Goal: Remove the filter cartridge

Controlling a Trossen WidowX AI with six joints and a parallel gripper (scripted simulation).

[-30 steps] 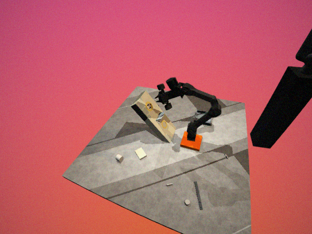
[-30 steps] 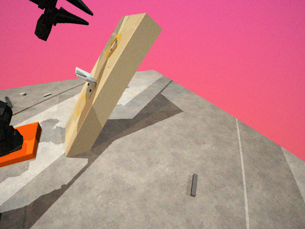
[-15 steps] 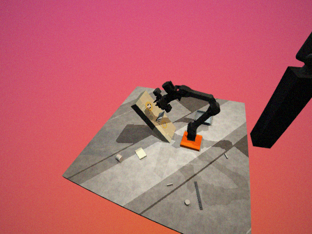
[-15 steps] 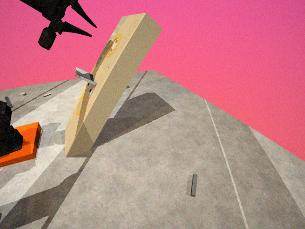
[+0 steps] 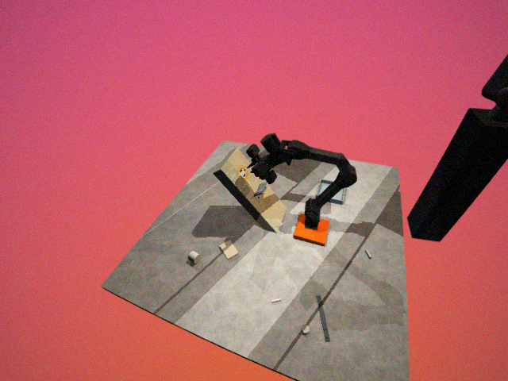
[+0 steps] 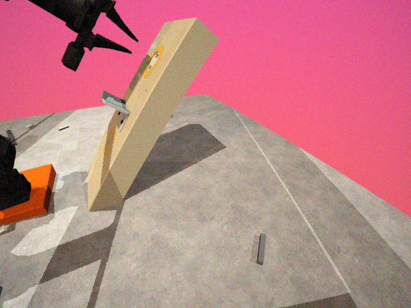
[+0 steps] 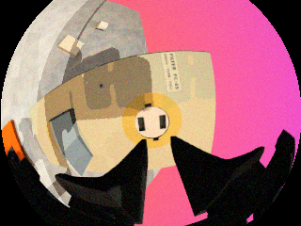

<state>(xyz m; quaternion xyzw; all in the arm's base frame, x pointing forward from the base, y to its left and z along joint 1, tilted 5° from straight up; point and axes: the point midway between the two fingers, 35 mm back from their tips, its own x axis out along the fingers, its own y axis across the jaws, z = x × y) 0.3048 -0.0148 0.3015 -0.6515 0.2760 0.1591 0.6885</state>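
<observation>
Two jaws (image 5: 251,165) (image 6: 134,47) apart, facing cartridge (image 5: 242,172) (image 6: 153,61) (image 7: 151,122) in panel (image 5: 272,208) (image 6: 146,112) (image 7: 105,129), not touching.

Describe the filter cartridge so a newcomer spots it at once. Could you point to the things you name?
Find the tan slanted panel (image 5: 274,209) (image 6: 159,95) (image 7: 198,132). Near its upper end, inside a yellow ring (image 5: 238,168) (image 6: 160,50) (image 7: 129,121), sits the pale round filter cartridge (image 5: 243,172) (image 6: 153,61) (image 7: 151,122). Two dark slots on its face set it apart from the tilted grey flap (image 5: 261,189) (image 6: 114,102) (image 7: 74,143) lower down.
</observation>
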